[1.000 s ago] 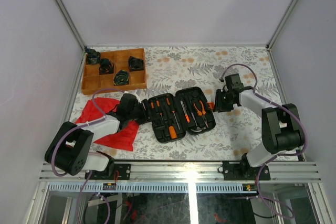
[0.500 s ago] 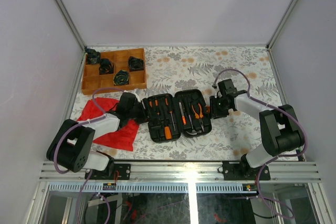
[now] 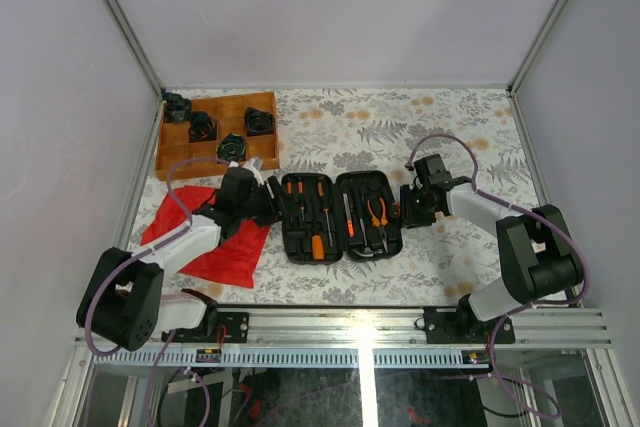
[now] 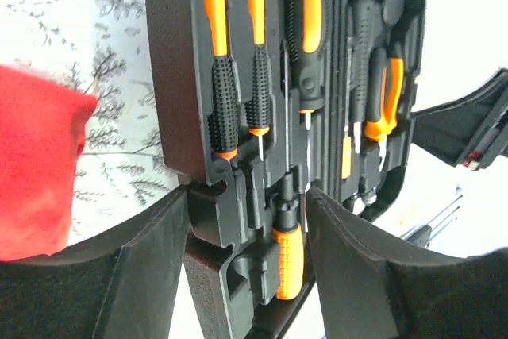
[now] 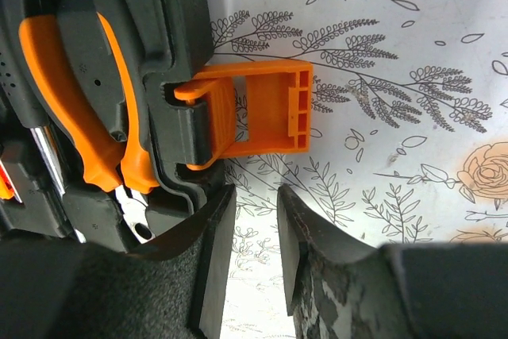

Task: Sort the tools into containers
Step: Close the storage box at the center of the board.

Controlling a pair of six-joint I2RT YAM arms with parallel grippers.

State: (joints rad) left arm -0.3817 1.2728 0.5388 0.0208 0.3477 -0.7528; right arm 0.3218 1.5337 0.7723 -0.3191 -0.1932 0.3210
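The black tool case (image 3: 300,251) lies open in the middle of the table. Orange-and-black screwdrivers (image 3: 318,219) and orange-handled pliers (image 3: 377,211) sit in its moulded slots. My left gripper (image 3: 270,202) is at the case's left end. In the left wrist view its fingers (image 4: 151,260) straddle the end of one case half (image 4: 175,77), about half open, with a short orange-handled screwdriver (image 4: 287,263) between them. My right gripper (image 3: 404,205) is at the case's right edge. Its jaws (image 5: 255,196) stand slightly apart over bare table, just short of the orange latch (image 5: 262,109).
A red cloth (image 3: 225,252) lies under my left arm, left of the case. A compartmented wooden tray (image 3: 175,157) holding black parts sits at the back left. Walls close in the flower-patterned table (image 3: 450,127) on three sides.
The case has turned from a slant to lie square across the table and has shifted a little toward the back. Both grippers moved with it, staying at its two ends.
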